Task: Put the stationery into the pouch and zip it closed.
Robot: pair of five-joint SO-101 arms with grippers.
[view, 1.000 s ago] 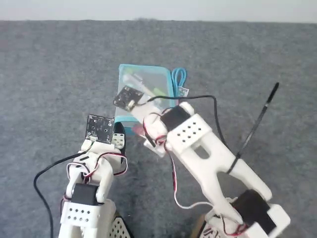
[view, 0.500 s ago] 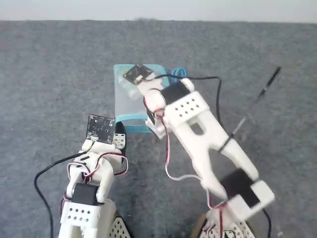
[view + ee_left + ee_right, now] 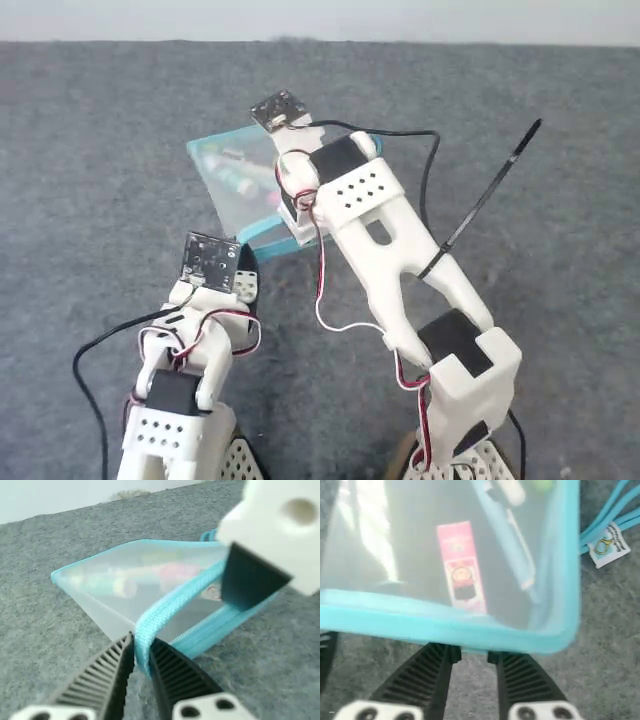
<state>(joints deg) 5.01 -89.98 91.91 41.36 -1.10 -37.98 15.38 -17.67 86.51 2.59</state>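
A clear pouch (image 3: 232, 185) with a blue zipper edge lies turned at an angle on the grey carpet, with colourful stationery (image 3: 236, 176) inside it. My left gripper (image 3: 247, 266) is at its near corner. In the left wrist view the left gripper (image 3: 141, 652) is shut on the pouch's (image 3: 135, 577) blue zipper band. My right gripper (image 3: 297, 216) is at the same zipper edge, further along. In the right wrist view the right gripper (image 3: 470, 654) is slightly open at the blue edge of the pouch (image 3: 410, 540). A pink item (image 3: 461, 565) and a pen (image 3: 512, 535) show through the plastic.
A blue cord loop with a small tag (image 3: 609, 545) hangs off the pouch's far corner. A black cable tie (image 3: 490, 190) sticks up from the right arm. Grey carpet (image 3: 100, 150) lies open on all sides.
The right arm has stretched out along the zipper edge away from the bases. The pouch has swung round, its far end now pointing left. The left arm has barely moved.
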